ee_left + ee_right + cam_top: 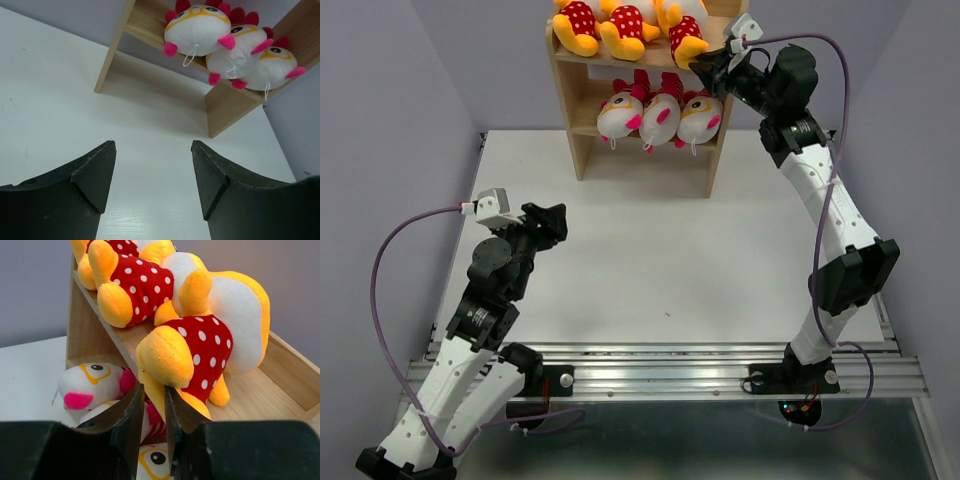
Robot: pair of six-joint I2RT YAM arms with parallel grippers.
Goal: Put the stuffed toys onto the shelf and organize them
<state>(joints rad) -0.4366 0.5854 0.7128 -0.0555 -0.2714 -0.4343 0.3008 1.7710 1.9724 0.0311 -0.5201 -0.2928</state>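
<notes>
The stuffed toys are all on the shelf (577, 150), three to a tier. On its upper board lie the three yellow toys (625, 30) in red dotted shirts, side by side, each with its long axis running front to back across the board. Their orange feet are at the shelf's open front edge and their heads point toward its back. On the board below lie the three white-headed toys (660, 118), also in a row. Their round faces and pink ears poke out past the front edge, and their red crests and striped bodies point back into the shelf.

The right-hand yellow toy (200, 347) is nearest the shelf's right side panel. The right gripper (154, 407) is at the front edge of the upper board, on that toy's foot. Its jaws stand narrow, with the lower edge of the orange foot pinched between them.

The left gripper (152, 147) hangs well in front of the shelf, off its left front corner, above the white table (650, 270). Its jaws are spread wide with nothing between them, aimed toward the lower tier.
</notes>
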